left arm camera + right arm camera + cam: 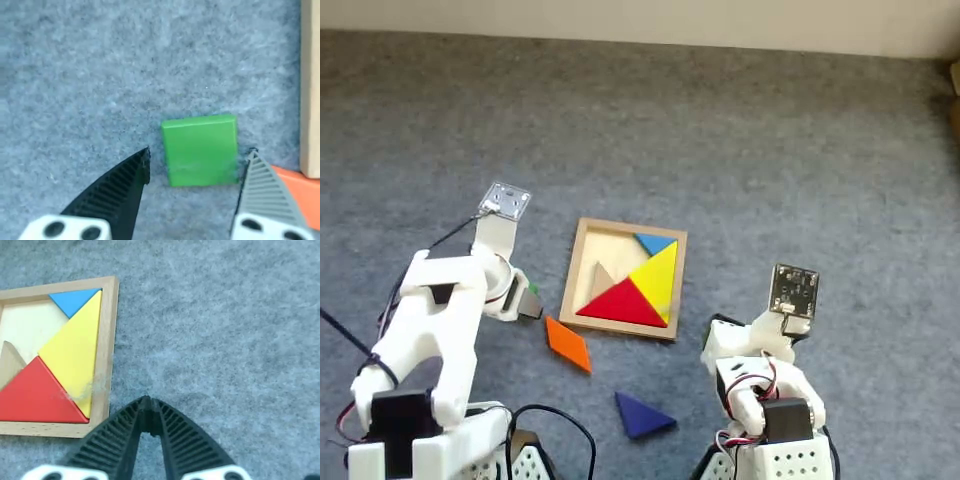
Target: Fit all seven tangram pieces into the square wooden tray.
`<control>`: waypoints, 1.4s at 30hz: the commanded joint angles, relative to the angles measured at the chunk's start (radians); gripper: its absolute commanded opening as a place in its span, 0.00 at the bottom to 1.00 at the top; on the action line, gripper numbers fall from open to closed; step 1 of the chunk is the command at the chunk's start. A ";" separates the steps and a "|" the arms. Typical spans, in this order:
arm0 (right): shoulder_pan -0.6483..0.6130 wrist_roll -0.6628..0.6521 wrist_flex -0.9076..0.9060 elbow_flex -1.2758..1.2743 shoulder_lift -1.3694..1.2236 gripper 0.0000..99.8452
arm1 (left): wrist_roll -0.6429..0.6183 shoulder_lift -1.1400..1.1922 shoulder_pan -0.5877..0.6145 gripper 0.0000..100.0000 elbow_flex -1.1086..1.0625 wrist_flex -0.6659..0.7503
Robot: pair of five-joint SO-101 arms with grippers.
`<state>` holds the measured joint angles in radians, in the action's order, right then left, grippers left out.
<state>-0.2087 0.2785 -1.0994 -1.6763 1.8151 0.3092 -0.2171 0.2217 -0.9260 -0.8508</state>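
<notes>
1. Left gripper (199, 156) is down over the green square (200, 150), jaws spread wide, one fingertip on either side of it. I can't tell if they touch it.
2. The square lies flat on the grey tabletop (100, 75), just outside the wooden tray (630, 227), with the orange parallelogram (568, 343) near it.
3. Inside the tray sit the red triangle (620, 300), yellow triangle (658, 278), light blue triangle (653, 243) and a plain wooden piece (600, 278).
4. The dark blue triangle (642, 414) sits loose, between the arms' bases.
5. Right gripper (146, 421) has its jaws pressed together, gripping nothing, over bare tabletop off the tray's corner.
</notes>
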 commanded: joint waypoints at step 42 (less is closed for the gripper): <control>0.015 -0.011 -0.001 -0.137 0.016 0.00 | -0.003 -0.012 -0.460 0.13 0.518 -0.368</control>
<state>-0.2087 0.2785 -1.0994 -1.6763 1.8151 0.3107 -0.2816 -0.1818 -0.5148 -1.2160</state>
